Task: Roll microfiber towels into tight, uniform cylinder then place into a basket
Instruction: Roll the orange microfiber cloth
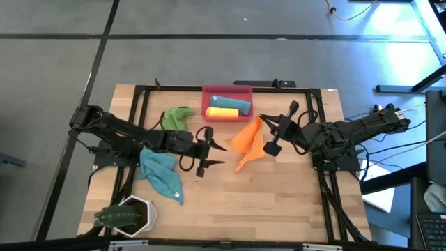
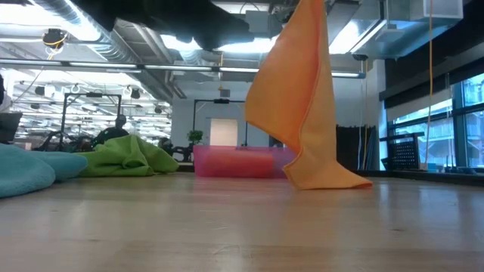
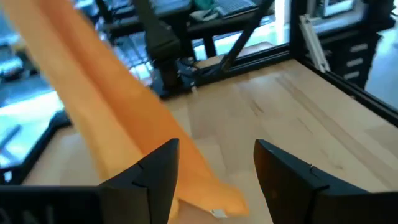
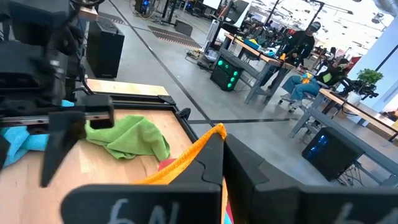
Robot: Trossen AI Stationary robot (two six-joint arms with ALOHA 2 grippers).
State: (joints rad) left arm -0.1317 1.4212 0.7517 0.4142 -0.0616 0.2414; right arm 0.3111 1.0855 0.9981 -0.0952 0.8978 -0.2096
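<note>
While the right gripper (image 1: pixel 260 117) pinches the orange towel (image 1: pixel 249 141) by a top corner, it hangs with its lower edge on the table (image 1: pixel 279 202). Left gripper (image 1: pixel 217 154) sits just beside it, fingers apart, empty, basket (image 1: pixel 227 90) behind.

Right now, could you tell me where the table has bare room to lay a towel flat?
The near half is free, between the teal towel and the table's right edge, below the hanging orange towel. The far side is crowded: green towel, basket, left gripper and right gripper.
</note>
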